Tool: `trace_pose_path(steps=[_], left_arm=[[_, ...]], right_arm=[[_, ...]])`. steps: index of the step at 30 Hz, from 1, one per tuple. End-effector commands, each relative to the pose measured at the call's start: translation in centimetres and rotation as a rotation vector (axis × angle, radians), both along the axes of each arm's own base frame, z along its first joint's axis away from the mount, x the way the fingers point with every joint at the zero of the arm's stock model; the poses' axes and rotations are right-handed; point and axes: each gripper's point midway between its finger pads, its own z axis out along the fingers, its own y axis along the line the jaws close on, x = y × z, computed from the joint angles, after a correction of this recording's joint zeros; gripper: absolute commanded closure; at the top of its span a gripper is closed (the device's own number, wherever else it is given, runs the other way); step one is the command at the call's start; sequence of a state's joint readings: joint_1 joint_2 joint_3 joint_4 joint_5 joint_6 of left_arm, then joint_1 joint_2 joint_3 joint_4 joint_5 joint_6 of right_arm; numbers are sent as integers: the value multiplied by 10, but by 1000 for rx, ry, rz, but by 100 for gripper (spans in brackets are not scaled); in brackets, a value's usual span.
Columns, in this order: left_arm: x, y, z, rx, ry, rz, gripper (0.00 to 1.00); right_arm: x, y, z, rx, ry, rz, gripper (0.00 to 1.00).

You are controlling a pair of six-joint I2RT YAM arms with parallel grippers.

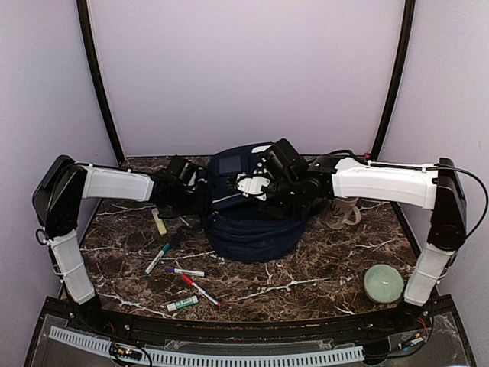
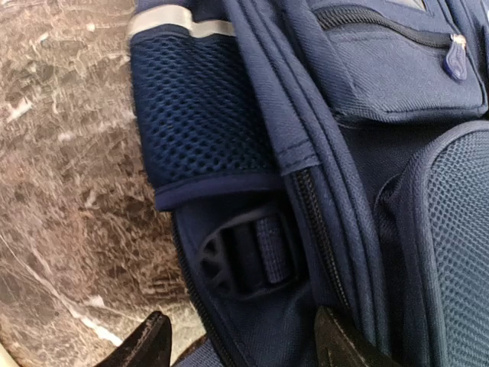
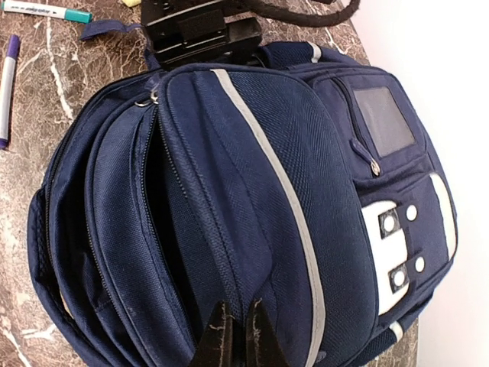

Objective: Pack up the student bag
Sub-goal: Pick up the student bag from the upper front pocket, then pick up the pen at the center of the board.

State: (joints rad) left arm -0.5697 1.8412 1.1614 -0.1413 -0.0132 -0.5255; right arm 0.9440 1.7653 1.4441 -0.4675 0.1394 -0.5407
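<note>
Right now my left fingers (image 2: pixel 149 348) stand wide apart at the left side of the bag (image 1: pixel 252 218) and grip nothing. One tip is over the bare marble surface (image 2: pixel 61 191) and the other over the navy cloth. A strap buckle (image 2: pixel 248 256) and the mesh pocket (image 2: pixel 202 115) lie just ahead of them. My right fingers (image 3: pixel 220 340) are pressed together, with the tips against the bag's broad upper panel, just beside its grey stripe (image 3: pixel 283 183). I cannot tell whether any cloth is pinched between them. The bag lies in the middle of the surface, toward the far edge, with its front turned up. Its white patch (image 3: pixel 386 252) and a small clear window (image 3: pixel 382 118) both show. One zip compartment (image 3: pixel 157 199) gapes partly open along the bag's side. Several pens (image 1: pixel 186 271) lie scattered on the surface between the bag and the near left corner. A pale green bowl (image 1: pixel 383 284) sits by the near right corner.
</note>
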Motion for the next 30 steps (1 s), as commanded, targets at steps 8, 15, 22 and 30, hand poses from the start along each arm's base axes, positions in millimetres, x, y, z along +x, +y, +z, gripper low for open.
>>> trace_pose_path(steps=[8,15,22,30], left_arm=[[-36,52,38,97,-47,89,33],[-76,107,38,175,3,278,29],[-72,141,26,311,145,442,35],[-54,143,-3,316,249,507,36]], right_arm=[[43,7,23,99,-96,-98,100],[40,7,21,113,-65,-93,100],[33,10,18,129,-19,-73,100],[27,12,26,155,-6,-59,100]])
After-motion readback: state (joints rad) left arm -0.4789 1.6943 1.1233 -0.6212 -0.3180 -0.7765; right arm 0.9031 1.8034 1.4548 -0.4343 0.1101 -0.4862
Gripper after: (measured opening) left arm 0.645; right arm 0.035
